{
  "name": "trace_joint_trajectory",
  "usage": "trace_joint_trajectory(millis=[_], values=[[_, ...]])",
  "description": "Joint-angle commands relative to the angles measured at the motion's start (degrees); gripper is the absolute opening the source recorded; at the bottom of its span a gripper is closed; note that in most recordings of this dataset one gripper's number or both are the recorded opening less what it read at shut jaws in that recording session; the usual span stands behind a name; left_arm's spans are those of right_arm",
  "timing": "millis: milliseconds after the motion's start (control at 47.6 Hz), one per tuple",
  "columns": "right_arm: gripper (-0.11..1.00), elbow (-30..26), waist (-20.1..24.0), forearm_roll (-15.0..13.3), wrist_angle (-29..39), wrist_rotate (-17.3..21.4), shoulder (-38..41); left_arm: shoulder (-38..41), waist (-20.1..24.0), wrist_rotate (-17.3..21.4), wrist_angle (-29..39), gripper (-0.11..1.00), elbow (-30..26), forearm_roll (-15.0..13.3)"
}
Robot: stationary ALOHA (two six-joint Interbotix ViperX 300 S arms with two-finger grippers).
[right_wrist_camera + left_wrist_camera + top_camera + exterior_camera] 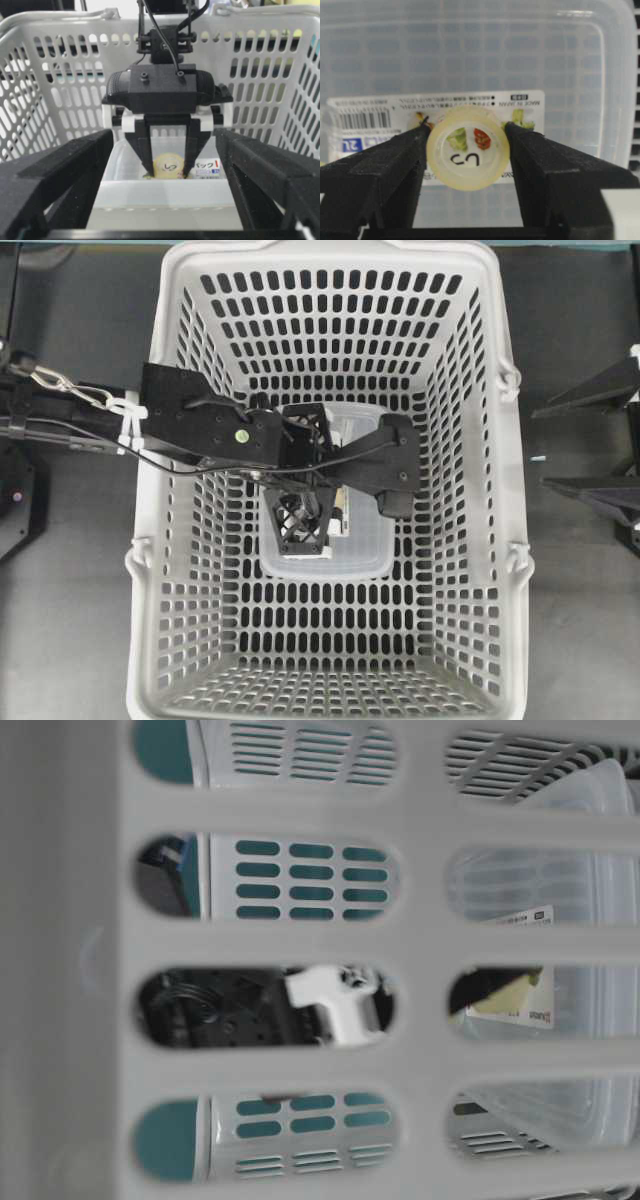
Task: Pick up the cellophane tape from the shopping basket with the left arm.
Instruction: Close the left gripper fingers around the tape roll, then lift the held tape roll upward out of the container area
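The cellophane tape (468, 148), a small pale-yellow roll, sits between my left gripper's fingers (385, 170), which press on both its sides. The right wrist view shows the roll (168, 168) held inside a frosted box. Whether it touches the bottom, I cannot tell. My left gripper (305, 525) reaches down into the middle of the light-grey shopping basket (500, 570) and hides the tape in the overhead view. My right gripper (588, 445) is open and empty outside the basket's right wall, its fingers (60, 180) spread wide.
A large frosted rectangular box (362, 545) with a printed label (440, 107) lies on the basket floor under the left gripper. The basket's slotted walls (260, 75) rise all round. Its hinged handles (508, 375) rest on the rim.
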Motion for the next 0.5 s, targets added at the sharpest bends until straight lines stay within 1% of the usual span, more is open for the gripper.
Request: trace_joint_trajectory(millis=[0, 42, 210, 315, 483], values=[[0.8, -1.5, 0.1, 0.1, -0.6, 0.1, 0.3, -3.2, -0.2, 0.3, 1.1, 0.5, -3.2, 0.2], [0.8, -1.4, 0.2, 0.1, -0.6, 0.1, 0.3, -3.8, -0.3, 0.3, 2.7, 0.5, -4.7, 0.2], [0.8, -1.5, 0.1, 0.1, -0.7, 0.1, 0.3, -5.1, -1.0, 0.3, 12.7, 0.5, -12.5, 0.2], [0.8, -1.5, 0.1, 0.1, -1.2, 0.1, 0.3, -5.1, -1.6, 0.3, 19.6, 0.5, -18.5, 0.2], [0.8, -1.5, 0.1, 0.1, -2.0, 0.1, 0.3, -4.3, -2.0, 0.3, 27.0, 0.5, -26.2, 0.2]])
